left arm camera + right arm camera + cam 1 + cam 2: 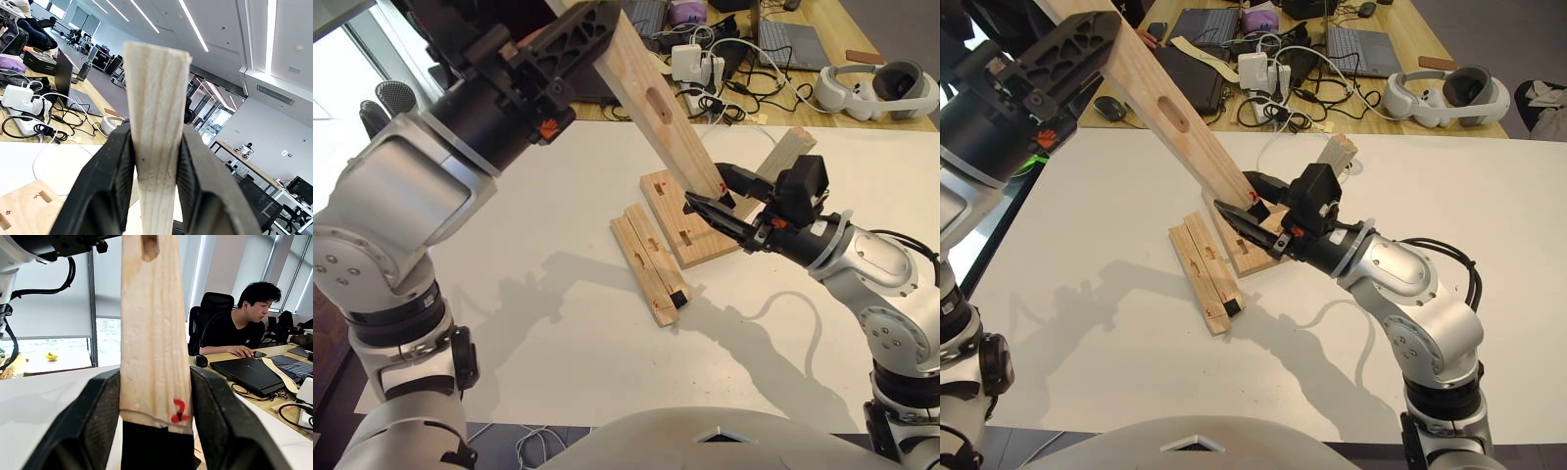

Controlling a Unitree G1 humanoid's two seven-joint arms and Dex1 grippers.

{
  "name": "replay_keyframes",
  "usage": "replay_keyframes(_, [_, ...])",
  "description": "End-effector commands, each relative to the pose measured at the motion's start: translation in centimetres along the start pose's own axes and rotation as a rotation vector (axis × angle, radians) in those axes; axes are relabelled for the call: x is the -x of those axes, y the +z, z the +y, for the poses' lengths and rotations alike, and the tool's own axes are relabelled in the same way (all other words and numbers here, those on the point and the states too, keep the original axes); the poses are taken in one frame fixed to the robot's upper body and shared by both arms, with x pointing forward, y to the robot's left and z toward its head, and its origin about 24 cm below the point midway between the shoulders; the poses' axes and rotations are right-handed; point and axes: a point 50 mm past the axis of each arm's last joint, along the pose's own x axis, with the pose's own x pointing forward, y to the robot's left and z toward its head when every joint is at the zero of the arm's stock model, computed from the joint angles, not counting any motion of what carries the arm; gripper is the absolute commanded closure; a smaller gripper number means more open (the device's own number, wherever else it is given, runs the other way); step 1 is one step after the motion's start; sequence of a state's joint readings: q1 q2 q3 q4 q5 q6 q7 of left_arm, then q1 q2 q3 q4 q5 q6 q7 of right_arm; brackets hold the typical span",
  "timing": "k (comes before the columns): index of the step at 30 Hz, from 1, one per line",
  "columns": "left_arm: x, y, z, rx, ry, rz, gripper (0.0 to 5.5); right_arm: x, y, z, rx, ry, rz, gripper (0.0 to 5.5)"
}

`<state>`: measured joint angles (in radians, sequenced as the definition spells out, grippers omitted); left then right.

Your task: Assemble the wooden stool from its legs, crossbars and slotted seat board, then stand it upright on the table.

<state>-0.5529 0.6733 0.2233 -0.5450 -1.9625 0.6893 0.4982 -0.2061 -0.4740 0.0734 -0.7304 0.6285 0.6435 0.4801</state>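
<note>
So that its low end can slip into a slot of the seat board (pixel 705 245) lying on the table (pixel 558 323), the leg (pixel 656 108) leans, its top squeezed tight by the left gripper (pixel 578 44), its bottom pinched by the right gripper (pixel 717 196).

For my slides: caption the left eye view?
Left gripper and right gripper hold a wooden leg slanted over the seat board on the table.
</note>
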Motion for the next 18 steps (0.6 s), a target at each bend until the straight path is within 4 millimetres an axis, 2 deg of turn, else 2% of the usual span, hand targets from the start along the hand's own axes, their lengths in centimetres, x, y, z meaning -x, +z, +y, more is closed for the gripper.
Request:
replay_keyframes(1, [0.2, -0.7, 0.0, -0.008, 0.002, 0.04, 4.48, -0.4, 0.7, -0.7, 0.081, -0.045, -0.056, 3.04])
replay_keyframes(5, [0.4, 0.2, 0.1, 0.033, -0.003, -0.046, 4.48, -0.1, 1.4, -2.3, 0.067, -0.128, -0.121, 2.32])
replay_keyframes(8, [1.0, 1.0, 0.8, 0.039, 0.063, -0.108, 4.48, 1.3, 2.8, -5.1, -0.02, -0.176, -0.169, 2.27])
replay_keyframes(11, [1.8, 2.0, 1.9, 0.043, 0.133, -0.172, 4.48, 2.9, 5.2, -7.8, -0.138, -0.182, -0.256, 2.27])
replay_keyframes(14, [2.2, 2.5, 2.7, 0.057, 0.199, -0.221, 4.48, 4.1, 7.3, -9.4, -0.198, -0.189, -0.337, 2.27])
replay_keyframes(16, [2.5, 3.1, 3.9, 0.035, 0.282, -0.247, 4.48, 5.5, 7.7, -11.6, -0.195, -0.303, -0.33, 2.27])
replay_keyframes(18, [3.2, 3.2, 5.1, -0.004, 0.387, -0.246, 4.48, 7.5, 6.6, -14.7, -0.135, -0.534, -0.228, 2.27])
